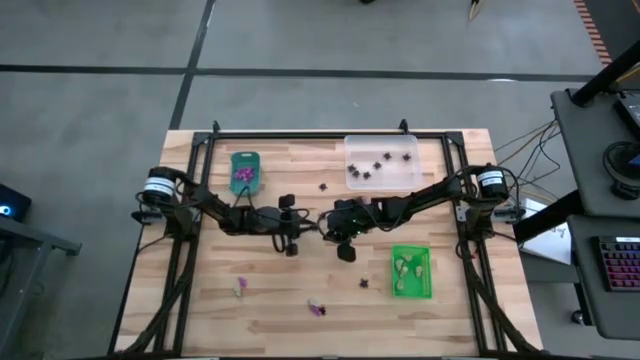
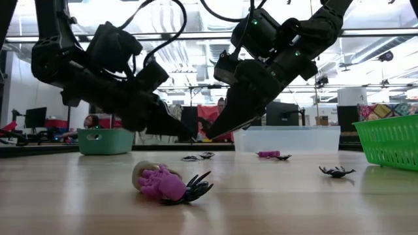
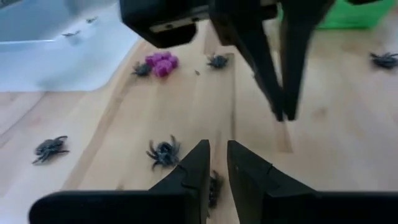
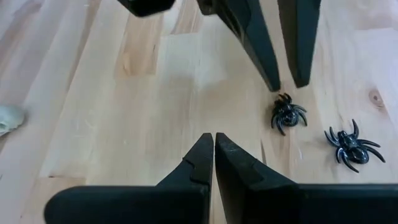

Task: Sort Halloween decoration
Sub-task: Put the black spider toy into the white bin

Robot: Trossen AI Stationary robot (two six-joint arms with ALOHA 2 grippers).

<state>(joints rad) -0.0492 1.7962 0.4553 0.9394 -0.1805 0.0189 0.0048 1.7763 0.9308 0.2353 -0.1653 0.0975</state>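
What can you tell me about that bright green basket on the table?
The bright green basket is a small rectangular tray that looks like plastic, with slatted walls, as the low view shows. It sits flat and upright on the wooden table, near its right side, in front of the right arm. A few pale cream-green trinkets lie inside. Nothing else touches it.

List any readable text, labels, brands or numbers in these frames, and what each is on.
None can be read.
Teal tray, clear tray, green basket: no lettering visible.
Left gripper and right gripper: plain dark fingers, no markings.
Room screens behind the table, low view: too blurred to read.
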